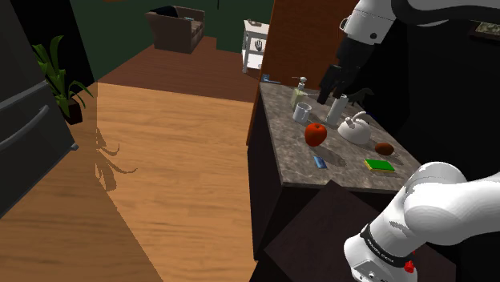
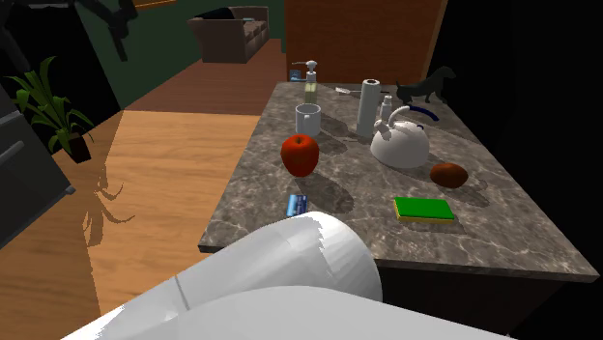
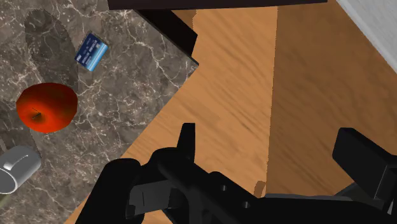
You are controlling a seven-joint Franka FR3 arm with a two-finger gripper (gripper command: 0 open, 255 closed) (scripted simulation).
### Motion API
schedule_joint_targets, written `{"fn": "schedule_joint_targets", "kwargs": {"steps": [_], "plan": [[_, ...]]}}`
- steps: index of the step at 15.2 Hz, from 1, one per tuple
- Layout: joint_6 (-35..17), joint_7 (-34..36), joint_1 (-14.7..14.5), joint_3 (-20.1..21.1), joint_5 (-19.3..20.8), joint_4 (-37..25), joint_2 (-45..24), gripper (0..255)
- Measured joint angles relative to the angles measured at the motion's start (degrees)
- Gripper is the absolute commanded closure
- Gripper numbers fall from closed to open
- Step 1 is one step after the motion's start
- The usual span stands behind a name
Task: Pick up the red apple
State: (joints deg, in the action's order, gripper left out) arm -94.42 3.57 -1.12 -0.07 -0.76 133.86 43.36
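The red apple [image 1: 316, 134] [image 2: 300, 155] rests on the dark marble counter [image 1: 344, 172] [image 2: 483, 232], between a white mug and a small blue card. My black gripper [image 1: 327, 92] hangs high above the wooden floor beside the counter, well apart from the apple. In the wrist view the gripper [image 3: 273, 149] is open, its fingers [image 3: 186, 137] stand wide apart with only wooden floor between them. There the apple [image 3: 46, 107] lies off to one side on the marble, beyond the counter's edge.
Around the apple stand a white mug [image 2: 307, 119], a white kettle [image 2: 399, 143], a white cylinder [image 2: 369, 108] and a soap dispenser [image 2: 310, 85]. A blue card [image 2: 297, 204], a green sponge [image 2: 423, 209] and a brown lump [image 2: 448, 174] lie nearer. Wooden floor [image 1: 176, 160] runs alongside.
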Motion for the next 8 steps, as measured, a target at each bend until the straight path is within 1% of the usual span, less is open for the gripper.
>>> {"fn": "schedule_joint_targets", "kwargs": {"steps": [2,8], "plan": [[-0.81,0.47,0.37,0.01,0.22,0.44,-0.2,0],[-12.16,6.18,4.64,0.0,2.86,4.37,-5.56,0]]}}
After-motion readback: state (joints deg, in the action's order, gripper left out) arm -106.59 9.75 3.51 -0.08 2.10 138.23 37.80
